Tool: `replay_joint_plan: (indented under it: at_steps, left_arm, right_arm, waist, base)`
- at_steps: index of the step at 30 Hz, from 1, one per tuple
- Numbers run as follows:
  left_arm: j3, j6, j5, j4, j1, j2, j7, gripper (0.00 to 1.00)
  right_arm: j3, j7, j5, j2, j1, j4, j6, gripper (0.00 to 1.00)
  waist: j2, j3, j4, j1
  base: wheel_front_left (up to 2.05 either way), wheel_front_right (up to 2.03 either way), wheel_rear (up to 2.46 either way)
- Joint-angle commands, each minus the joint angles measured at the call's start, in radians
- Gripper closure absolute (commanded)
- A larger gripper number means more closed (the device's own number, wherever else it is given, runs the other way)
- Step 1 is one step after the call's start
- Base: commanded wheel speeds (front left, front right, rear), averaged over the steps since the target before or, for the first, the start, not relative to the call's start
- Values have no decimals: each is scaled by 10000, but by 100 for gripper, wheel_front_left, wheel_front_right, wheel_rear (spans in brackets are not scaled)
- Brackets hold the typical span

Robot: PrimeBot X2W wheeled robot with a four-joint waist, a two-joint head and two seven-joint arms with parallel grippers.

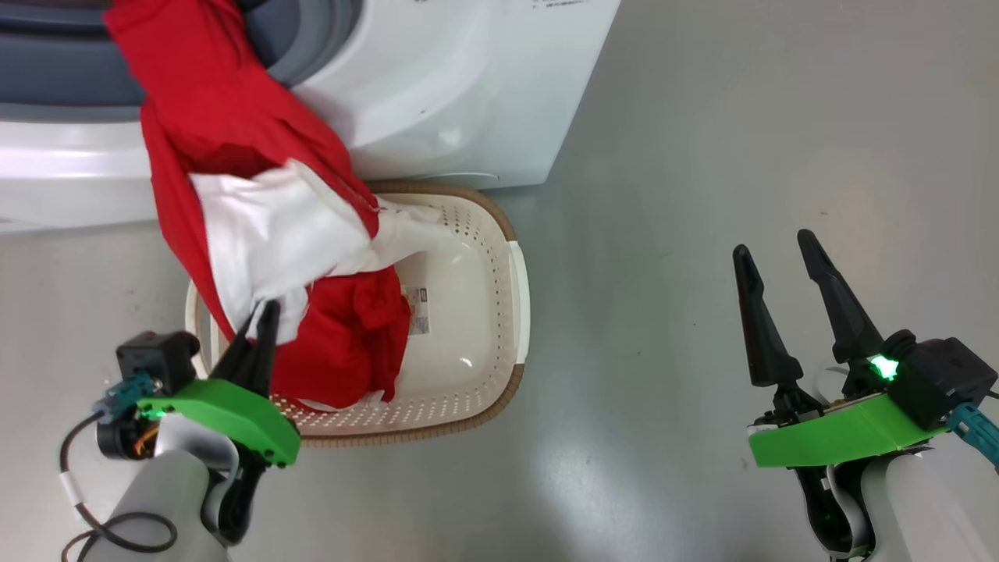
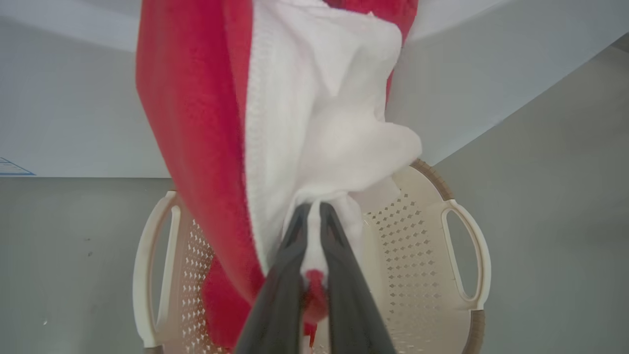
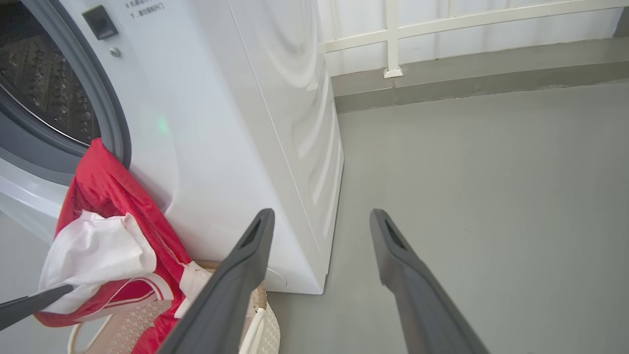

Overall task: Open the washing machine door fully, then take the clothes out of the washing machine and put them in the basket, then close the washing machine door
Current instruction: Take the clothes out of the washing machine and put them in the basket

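Over the basket point(image 1: 521, 290), my left end effector point(image 1: 263, 312) is clenched on a white fold of the clothes point(image 1: 226, 125). They drape from the mouth of the washing machine point(image 1: 453, 78) down into the basket, red cloth bunched on its bottom beside the paper label point(image 1: 418, 309). From my left wrist, the dark fingers point(image 2: 280, 295) pinch white and red fabric, the basket's side handle point(image 2: 479, 255) behind. My right end effector point(image 1: 773, 248) hangs released and empty over the grey floor point(image 1: 741, 117), well apart from the basket, fingers spread wide. From my right wrist, the clothes point(image 3: 105, 196) spill over the grey ring point(image 3: 112, 124) below the steel drum point(image 3: 39, 73)
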Motion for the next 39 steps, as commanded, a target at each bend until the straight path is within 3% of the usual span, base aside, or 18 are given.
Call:
replay_joint_plan:
  at_steps: [1,18,24,37,38,39]
  left_arm:
    - [150,-56,-101,91,79,294,-91,100]
    - [-1979,-56,-1666,1613,-328,332,-91,100]
    - [-3150,-56,-2684,2277,-634,368,-91,100]
    - [-3436,-56,-3227,2318,-1377,709,-91,100]
    - [-3385,-56,-3210,2306,-1420,728,-91,98]
    - [-3324,-56,-3186,2298,-1456,743,-91,86]
  right_arm:
    - [207,-65,-58,5,7,-277,48,0]
    - [299,-65,57,5,-167,-364,48,0]
    - [347,-65,61,5,-259,-411,48,0]
    - [265,-65,-2,5,-394,-550,48,0]
    - [263,-65,-5,5,-403,-557,48,0]
    - [261,-65,-7,5,-412,-566,48,0]
  waist:
    - [0,114,-51,0]
    - [0,614,-332,0]
    - [0,849,-401,0]
    - [0,1363,-383,0]
    - [0,1399,-377,0]
    - [0,1432,-369,0]
  base:
    - [0,0,0]
    - [0,0,0]
    - [0,0,0]
    - [0,0,0]
    - [0,0,0]
    - [0,0,0]
